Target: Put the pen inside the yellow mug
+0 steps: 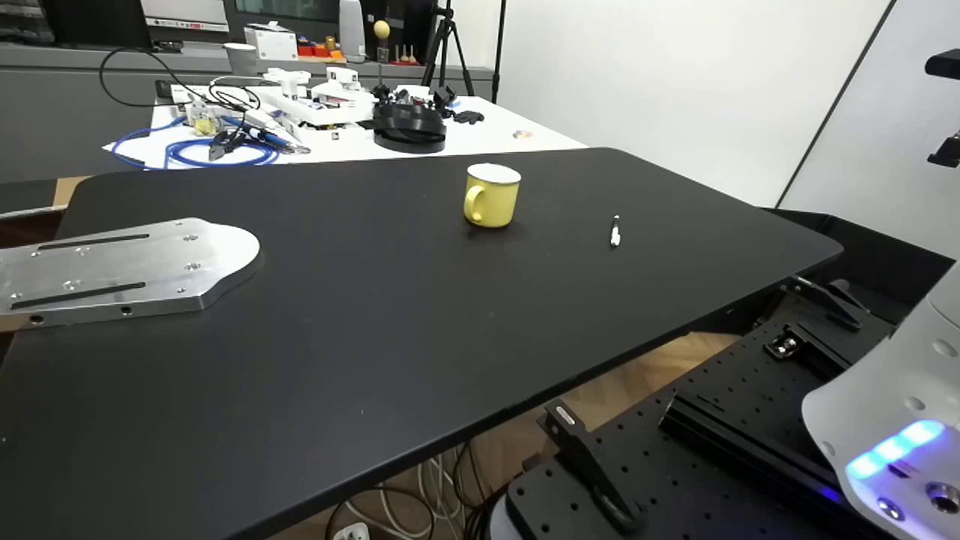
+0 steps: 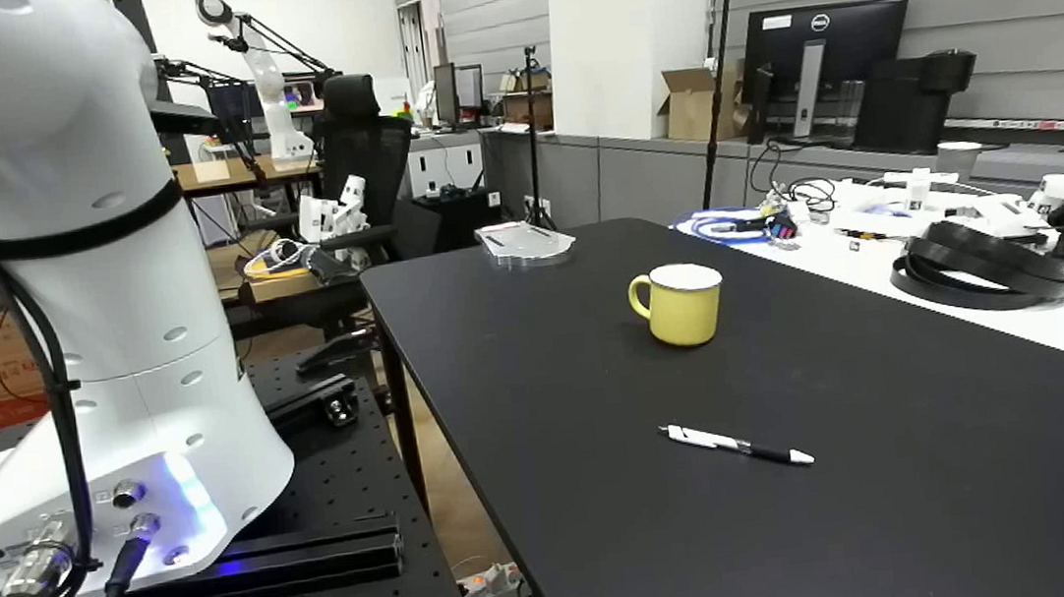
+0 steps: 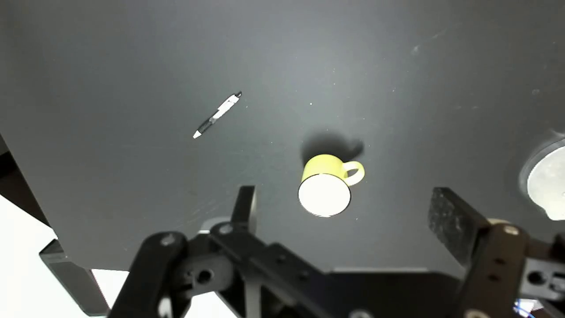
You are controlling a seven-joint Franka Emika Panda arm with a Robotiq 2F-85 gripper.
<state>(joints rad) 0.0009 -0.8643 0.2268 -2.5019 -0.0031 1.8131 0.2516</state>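
jaws spread wide, clear of yellow mug [image 3: 324, 187] and pen [image 2: 736, 444], both on black table [image 1: 405, 315]

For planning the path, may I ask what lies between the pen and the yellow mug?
Only black tabletop separates the pen and the yellow mug, in all three views.

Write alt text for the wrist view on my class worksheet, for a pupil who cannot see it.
A yellow mug stands upright on a dark table, seen from above and framed by the open claw. A black-and-white pen lies apart from it, toward the picture's upper left.
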